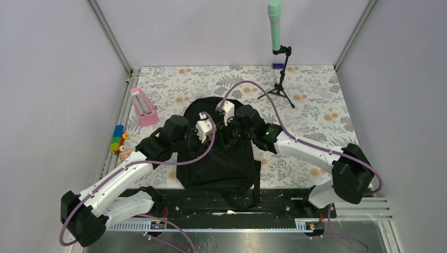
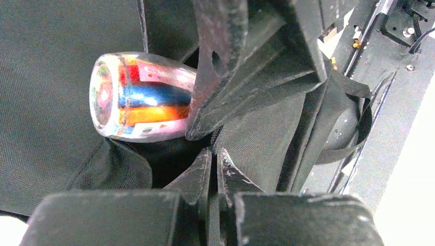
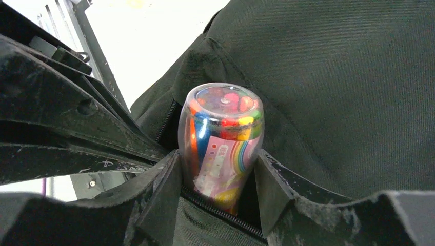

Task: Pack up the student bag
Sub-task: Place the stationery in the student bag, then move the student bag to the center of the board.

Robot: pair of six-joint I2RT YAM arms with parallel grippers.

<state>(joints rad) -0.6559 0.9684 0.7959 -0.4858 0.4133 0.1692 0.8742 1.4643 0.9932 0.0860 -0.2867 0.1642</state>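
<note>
The student bag (image 1: 219,163), a black backpack, lies flat in the middle of the table. My left gripper (image 2: 216,160) is shut, pinching a strip of the bag's fabric (image 2: 256,138) at the edge of a zip opening. In the top view my left gripper (image 1: 203,129) sits on the bag's upper part. My right gripper (image 3: 220,179) is shut on a clear jar of coloured markers (image 3: 223,133), one finger on each side. The jar's lower end dips into the zip opening (image 3: 215,207). From the left wrist the jar (image 2: 138,97) pokes out of the bag. My right gripper (image 1: 227,117) is beside the left.
A pink holder (image 1: 143,107) and coloured blocks (image 1: 118,138) lie at the table's left edge. A black tripod (image 1: 279,89) with a green cylinder (image 1: 274,23) stands at the back right. The cloth (image 1: 316,110) is floral. The black base rail (image 1: 221,205) runs along the near edge.
</note>
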